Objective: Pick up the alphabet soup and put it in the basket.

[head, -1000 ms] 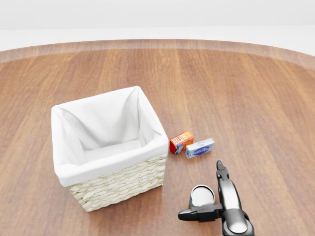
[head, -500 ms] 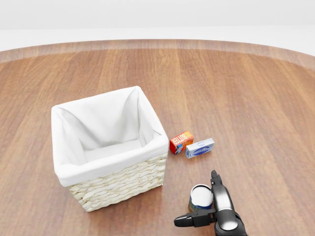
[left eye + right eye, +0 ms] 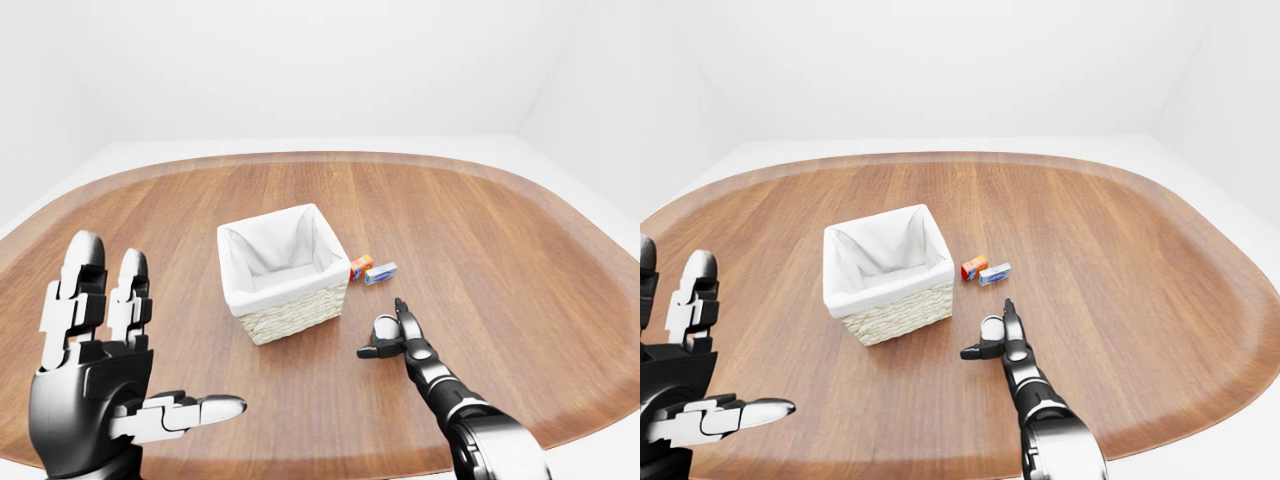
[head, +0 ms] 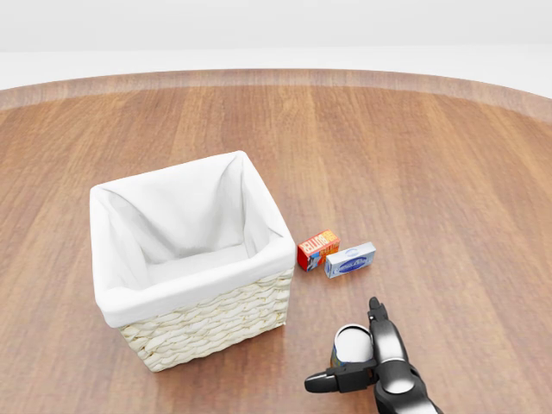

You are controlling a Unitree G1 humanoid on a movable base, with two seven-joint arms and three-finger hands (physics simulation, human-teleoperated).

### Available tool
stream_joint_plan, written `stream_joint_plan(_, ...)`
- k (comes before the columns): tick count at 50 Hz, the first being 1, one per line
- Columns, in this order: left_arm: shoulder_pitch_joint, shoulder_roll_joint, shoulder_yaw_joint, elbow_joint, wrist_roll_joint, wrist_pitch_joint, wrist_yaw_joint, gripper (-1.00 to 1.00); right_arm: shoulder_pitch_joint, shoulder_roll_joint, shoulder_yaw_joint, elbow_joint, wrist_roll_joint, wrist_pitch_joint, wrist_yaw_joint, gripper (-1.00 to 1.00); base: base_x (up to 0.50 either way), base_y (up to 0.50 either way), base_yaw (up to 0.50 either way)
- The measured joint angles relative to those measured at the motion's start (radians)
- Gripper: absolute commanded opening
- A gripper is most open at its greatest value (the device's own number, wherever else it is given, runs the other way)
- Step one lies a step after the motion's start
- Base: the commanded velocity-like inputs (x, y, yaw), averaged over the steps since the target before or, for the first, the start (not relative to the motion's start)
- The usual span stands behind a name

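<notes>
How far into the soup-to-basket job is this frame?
Early, at the grasp stage. The right hand has reached the alphabet soup can, fingers standing about it but not clearly closed; the can looks to be on the table. The basket holds nothing visible. The left hand is raised, open and idle. Closing, lifting, carrying and dropping remain.

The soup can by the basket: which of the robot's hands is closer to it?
The right. Its right hand has open fingers standing about the alphabet soup can, just right of the basket. The left hand hangs open, far off at the left-eye view's lower left.
</notes>
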Motion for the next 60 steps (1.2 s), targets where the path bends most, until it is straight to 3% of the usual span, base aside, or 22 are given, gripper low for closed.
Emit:
stream_joint_plan(13, 0.010, -0.014, 0.006, -0.007, -0.003, 0.000, -0.022, 1.00, -0.017, 0.004, -0.013, 0.027, -0.026, 0.000, -0.020, 1.00, 0.00, 0.00, 0.00)
stream_joint_plan(14, 0.010, -0.014, 0.006, -0.007, -0.003, 0.000, -0.023, 1.00, -0.018, 0.004, -0.014, 0.028, -0.028, 0.000, -0.021, 0.82, 0.00, 0.00, 0.00)
stream_joint_plan(15, 0.011, -0.015, 0.006, -0.008, -0.004, 0.000, -0.024, 1.00, -0.019, 0.004, -0.015, 0.030, -0.031, 0.000, -0.022, 0.82, 0.00, 0.00, 0.00)
stream_joint_plan(16, 0.011, -0.016, 0.006, -0.008, -0.004, 0.000, -0.025, 1.00, -0.020, 0.004, -0.015, 0.030, -0.035, 0.000, -0.024, -0.66, 0.00, 0.00, 0.00)
stream_joint_plan(17, 0.012, -0.016, 0.006, -0.008, -0.004, 0.000, -0.026, 1.00, -0.021, 0.004, -0.015, 0.031, -0.038, 0.000, -0.027, -0.66, 0.00, 0.00, 0.00)
stream_joint_plan(18, 0.013, -0.017, 0.006, -0.009, -0.004, 0.000, -0.027, 1.00, -0.022, 0.004, -0.015, 0.031, -0.041, 0.000, -0.029, -1.00, 0.00, 0.00, 0.00)
stream_joint_plan(39, 0.024, -0.033, 0.028, -0.033, -0.026, 0.000, -0.054, 1.00, -0.026, 0.007, -0.009, 0.030, -0.083, 0.000, -0.019, -1.00, 0.00, 0.00, 0.00)
stream_joint_plan(50, 0.020, -0.038, 0.034, -0.038, -0.028, 0.000, -0.060, 1.00, -0.024, 0.005, -0.032, 0.042, -0.219, 0.000, -0.048, -1.00, 0.00, 0.00, 0.00)
stream_joint_plan(60, 0.016, -0.036, 0.031, -0.035, -0.024, 0.000, -0.055, 1.00, -0.021, -0.004, -0.036, 0.039, -0.148, 0.000, -0.014, -1.00, 0.00, 0.00, 0.00)
